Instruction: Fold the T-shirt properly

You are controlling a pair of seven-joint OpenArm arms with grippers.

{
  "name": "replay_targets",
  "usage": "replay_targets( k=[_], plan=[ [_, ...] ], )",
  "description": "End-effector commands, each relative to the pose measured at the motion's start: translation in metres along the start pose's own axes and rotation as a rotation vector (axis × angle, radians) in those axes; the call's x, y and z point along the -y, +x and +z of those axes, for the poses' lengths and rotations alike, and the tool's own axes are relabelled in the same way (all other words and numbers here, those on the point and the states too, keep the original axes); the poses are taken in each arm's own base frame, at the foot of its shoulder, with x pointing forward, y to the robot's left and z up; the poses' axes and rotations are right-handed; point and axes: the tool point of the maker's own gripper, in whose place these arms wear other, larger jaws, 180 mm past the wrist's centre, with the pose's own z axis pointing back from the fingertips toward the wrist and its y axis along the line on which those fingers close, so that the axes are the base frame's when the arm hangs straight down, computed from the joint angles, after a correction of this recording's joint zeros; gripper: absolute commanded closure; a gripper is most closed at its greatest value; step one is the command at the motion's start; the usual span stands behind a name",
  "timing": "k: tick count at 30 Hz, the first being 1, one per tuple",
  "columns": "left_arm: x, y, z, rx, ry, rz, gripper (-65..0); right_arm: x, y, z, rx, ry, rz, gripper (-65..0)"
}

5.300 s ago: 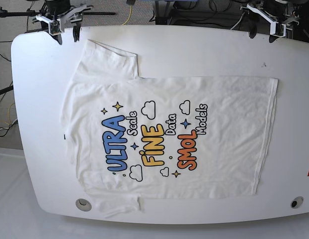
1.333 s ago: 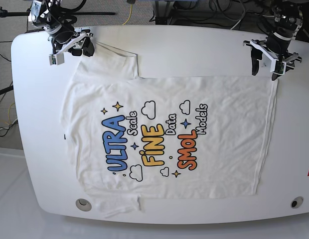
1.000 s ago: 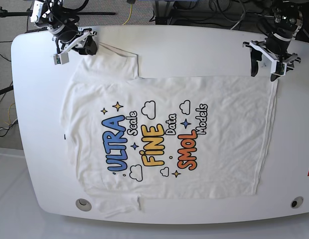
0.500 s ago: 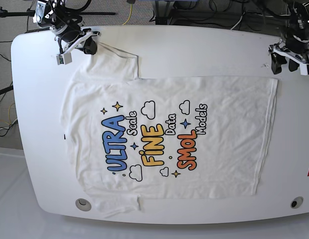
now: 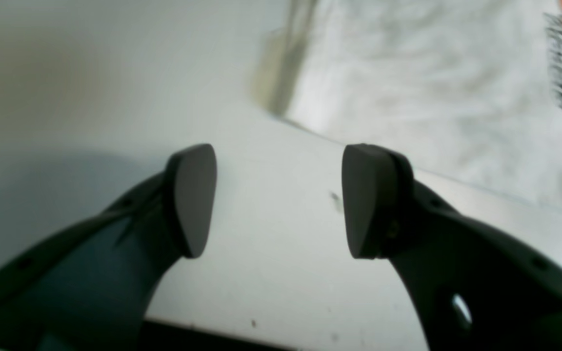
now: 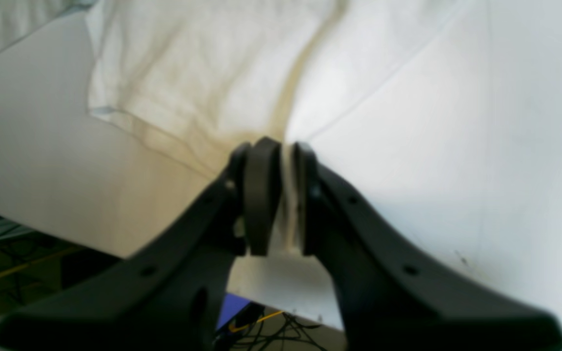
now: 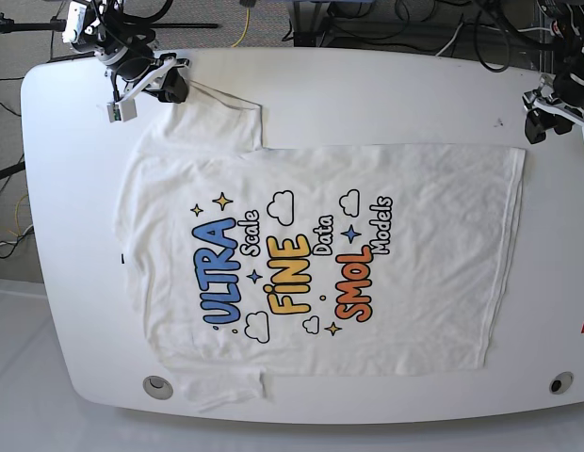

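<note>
On the white rounded tabletop (image 7: 367,85), the white "ULTRA FINE SMOL" printed T-shirt (image 7: 311,254) lies flat, right tool (image 6: 281,195) pinching its sleeve, left tool (image 5: 278,200) spread wide over bare surface.

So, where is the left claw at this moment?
In the base view the left claw is at the table's far right edge, open, apart from the T-shirt's hem corner.

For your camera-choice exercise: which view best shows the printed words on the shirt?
The base view: the shirt lies flat, print fully readable. The left wrist view catches only blurred letters at its edge; the right wrist view shows plain cloth.
</note>
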Motion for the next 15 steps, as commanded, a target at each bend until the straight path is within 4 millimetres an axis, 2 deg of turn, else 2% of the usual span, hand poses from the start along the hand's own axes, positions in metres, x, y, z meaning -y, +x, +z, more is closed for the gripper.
replay_targets(
  k=[1, 5, 9, 15],
  plan=[
    [-0.004, 0.01, -0.004, 0.018, -0.02, 0.014, -37.9, 0.007, -0.004, 0.003, -0.029, -0.03, 0.015, -14.3],
    [-0.02, 0.004, -0.014, -0.005, -0.011, 0.052, -38.1, 0.005, -0.003, 0.002, -0.023, -0.023, 0.022, -14.2],
    [-0.03, -0.007, -0.019, -0.03, 0.006, 0.079, -38.5, 0.004, -0.005, 0.002, -0.029, -0.022, 0.023, -10.4],
    [-0.035, -0.021, -0.026, -0.063, 0.028, 0.092, -37.8, 0.005, -0.006, 0.001, -0.033, -0.025, 0.023, -5.5]
  ],
)
